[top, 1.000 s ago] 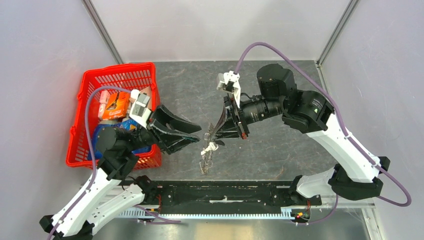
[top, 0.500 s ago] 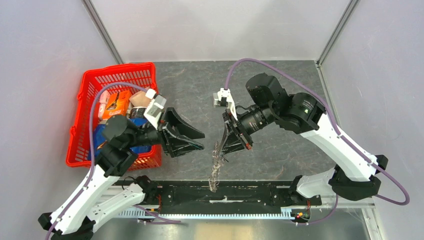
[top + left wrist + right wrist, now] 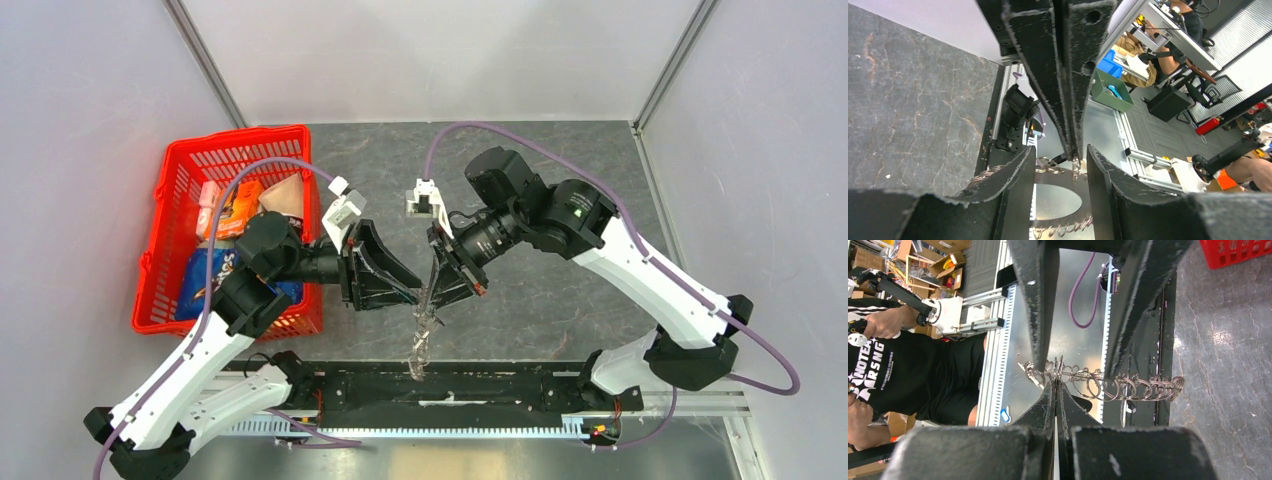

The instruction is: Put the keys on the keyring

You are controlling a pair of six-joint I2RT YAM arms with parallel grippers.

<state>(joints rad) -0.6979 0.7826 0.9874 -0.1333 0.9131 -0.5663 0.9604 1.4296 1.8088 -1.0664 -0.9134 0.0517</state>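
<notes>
Got the keyring (image 3: pixel 420 338) hanging near the middle of the front edge here, looks like a string of linked silvery rings, lower end down by the black rail (image 3: pixel 520 385). Pinched at the top end by the right gripper (image 3: pixel 432 300), fingers pressed flat together on one ring. Pointing at it tip to tip from the left-edge side: the left gripper (image 3: pixel 410 296), fingers spread apart and straddling the right one's tips, can't tell if touching the rings. Further out, a red basket (image 3: pixel 175 180) by the left edge, stuffed with colourful packets (image 3: pixel 232 205). Grey marbled bench (image 3: pixel 560 200) under everything.
</notes>
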